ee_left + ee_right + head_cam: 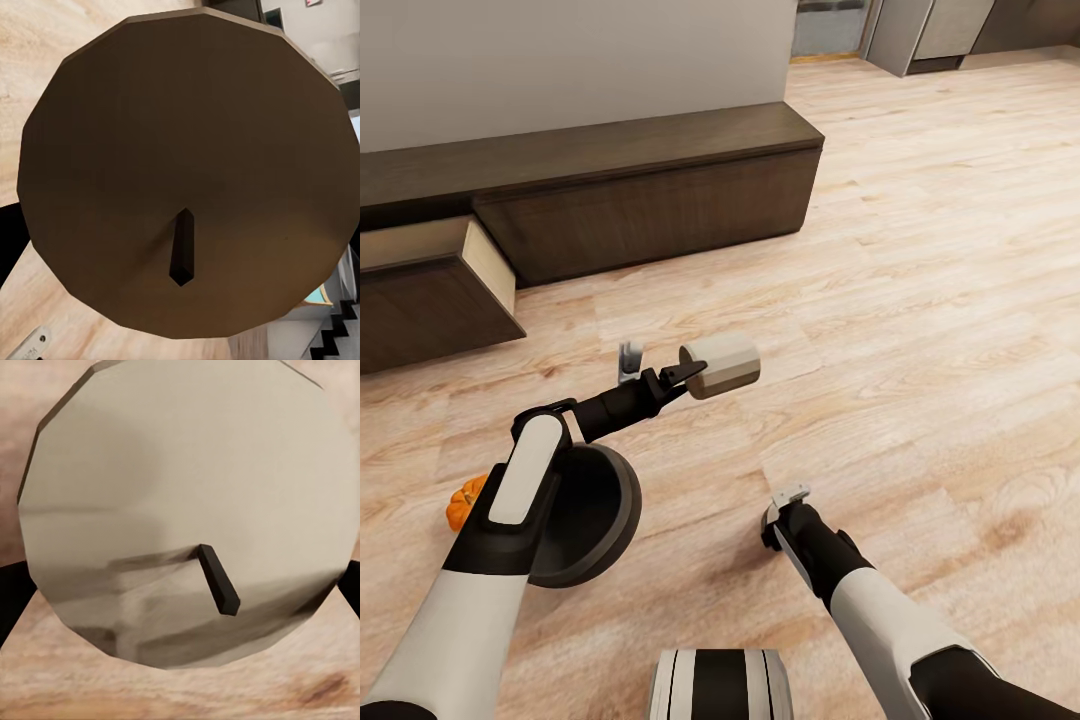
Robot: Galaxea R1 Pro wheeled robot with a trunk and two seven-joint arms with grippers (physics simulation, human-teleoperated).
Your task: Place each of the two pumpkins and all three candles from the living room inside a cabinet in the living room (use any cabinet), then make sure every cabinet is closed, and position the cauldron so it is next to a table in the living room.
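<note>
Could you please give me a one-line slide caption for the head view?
Left hand carries a candle sideways above wood floor near the cabinet, one drawer open.

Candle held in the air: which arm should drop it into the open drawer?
Left. The left end effector already grips the candle, and the open drawer lies on that arm's side.

head looks down, wrists — candle (187,172) close-ups
</note>
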